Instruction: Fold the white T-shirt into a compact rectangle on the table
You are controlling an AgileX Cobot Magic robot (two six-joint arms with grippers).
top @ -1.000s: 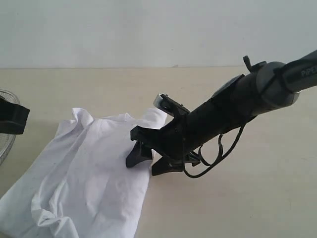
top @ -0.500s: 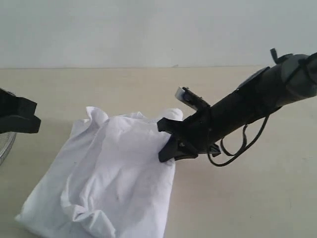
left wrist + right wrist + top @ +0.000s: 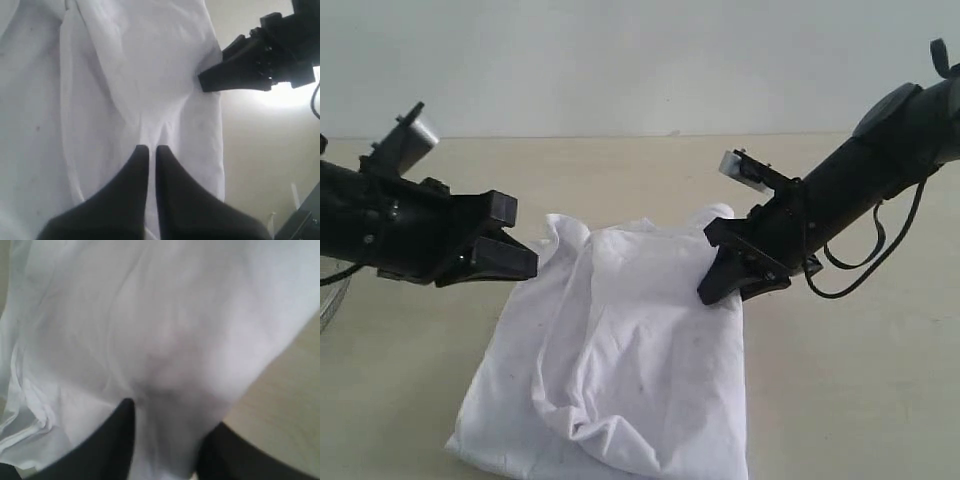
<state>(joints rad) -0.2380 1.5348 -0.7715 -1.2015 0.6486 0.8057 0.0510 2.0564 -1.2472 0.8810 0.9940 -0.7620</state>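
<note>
My left gripper (image 3: 148,149) is closed tight, tips over the white T-shirt (image 3: 630,350); they nip no cloth. My right gripper (image 3: 722,290) stands half apart, around a thick bunch of the shirt's right edge. The shirt lies crumpled on the table (image 3: 840,400) between both arms.

- Your right wrist view is blurred: the white T-shirt (image 3: 165,330) bunches between the right gripper's (image 3: 172,415) fingers; pinched or loose, you cannot tell.
- The exterior view's edge cuts off the white T-shirt's near end.
</note>
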